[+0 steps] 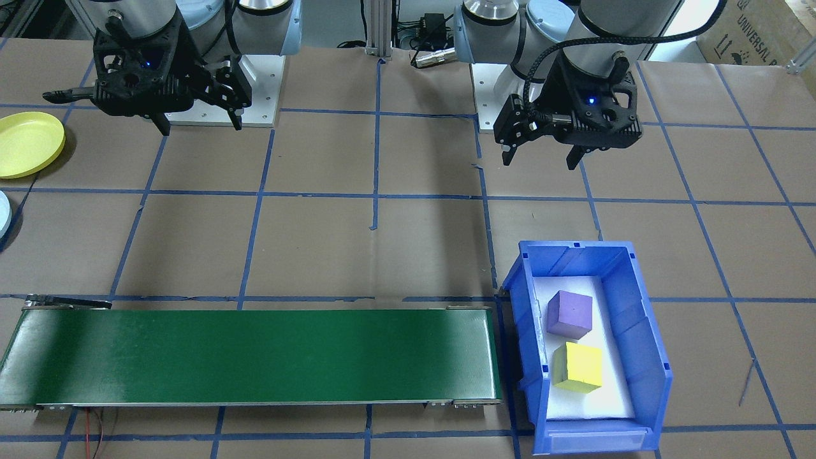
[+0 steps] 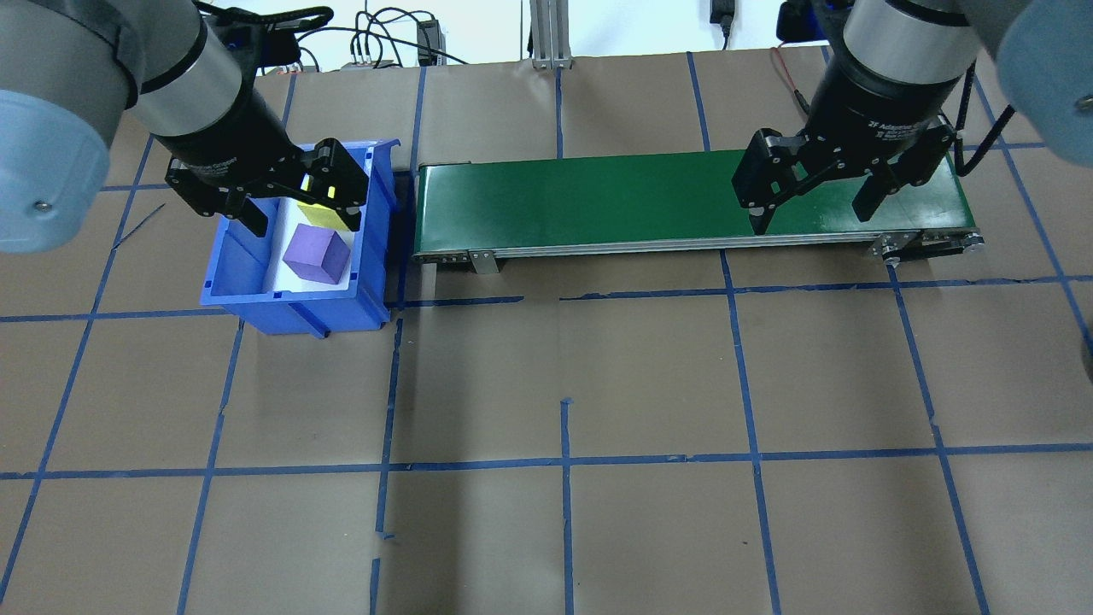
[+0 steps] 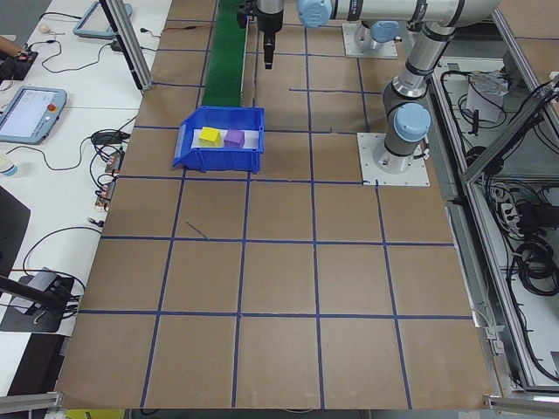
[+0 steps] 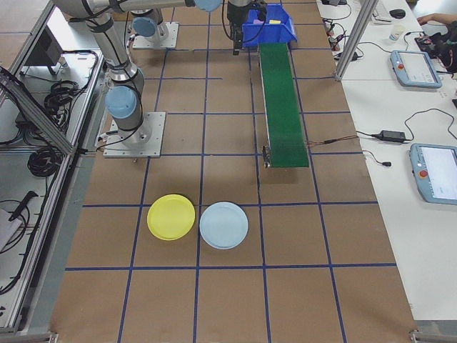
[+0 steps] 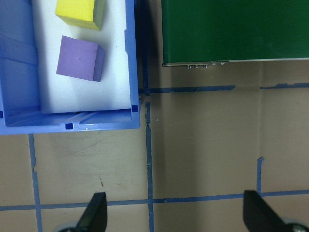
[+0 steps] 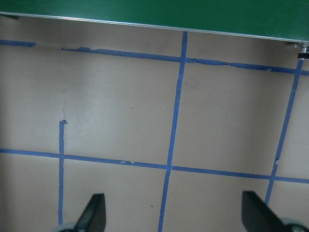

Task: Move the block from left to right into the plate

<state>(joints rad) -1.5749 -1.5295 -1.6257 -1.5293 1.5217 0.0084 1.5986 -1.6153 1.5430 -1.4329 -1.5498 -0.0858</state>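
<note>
- The left gripper hangs above the table with its fingers spread wide and nothing between them. In its own wrist view both fingertips frame bare brown paper and blue tape lines.
- Ahead of that gripper, on the side away from the robot's base, sits the blue bin. It holds two blocks on a white liner — the purple block nearer the gripper, the yellow block just beyond it.
- The green conveyor belt runs from beside the bin toward the right gripper's side.
- The right gripper is likewise open and empty, hovering near the belt's far end.
- The yellow plate and the light blue plate lie close together, side by side, past that end of the belt and well apart from either gripper.
</note>
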